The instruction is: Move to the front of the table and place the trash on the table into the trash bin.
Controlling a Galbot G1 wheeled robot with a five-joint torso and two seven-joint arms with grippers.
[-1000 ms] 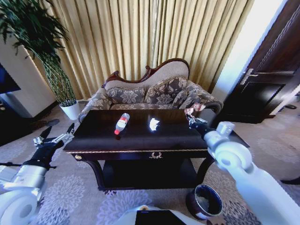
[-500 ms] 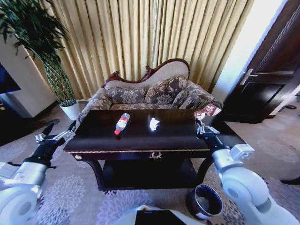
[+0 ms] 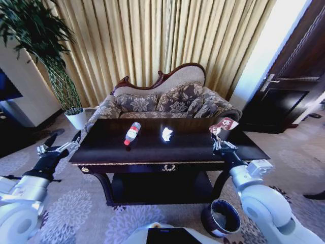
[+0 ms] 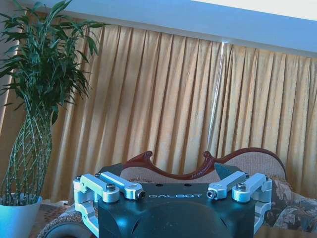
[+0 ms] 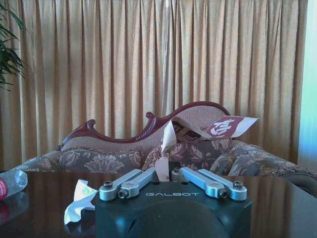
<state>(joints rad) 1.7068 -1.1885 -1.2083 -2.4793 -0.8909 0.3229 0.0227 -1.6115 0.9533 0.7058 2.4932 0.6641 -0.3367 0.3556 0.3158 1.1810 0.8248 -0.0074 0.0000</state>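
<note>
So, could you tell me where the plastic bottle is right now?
In the head view the plastic bottle lies on its side on the table, left of centre, with the crumpled white paper to its right.

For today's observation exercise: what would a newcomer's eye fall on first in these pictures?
First, the right hand, raised over the right end of the dark glossy table, pinching a crumpled red-and-white wrapper. Next, the clear bottle lying on the tabletop left of centre, with crumpled white paper beside it. The left hand hangs open off the table's left end, and the trash bin stands on the floor below the right arm.
</note>
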